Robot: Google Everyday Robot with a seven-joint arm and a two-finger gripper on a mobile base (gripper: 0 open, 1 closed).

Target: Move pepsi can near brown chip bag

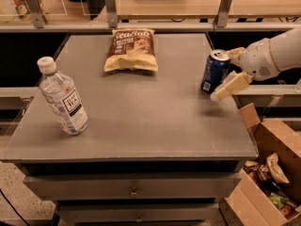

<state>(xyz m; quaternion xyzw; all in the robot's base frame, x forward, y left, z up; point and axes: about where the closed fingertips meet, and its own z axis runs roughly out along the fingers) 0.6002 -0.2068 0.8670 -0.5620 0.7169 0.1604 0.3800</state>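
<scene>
Camera view shows the pincer (225,74) spread wide at the right edge of the desk (141,121), its fingers just beside the upright pepsi can (215,71), not closed on it. The brown chip bag (131,50) lies flat toward the desk's far side, well apart from the can.
</scene>
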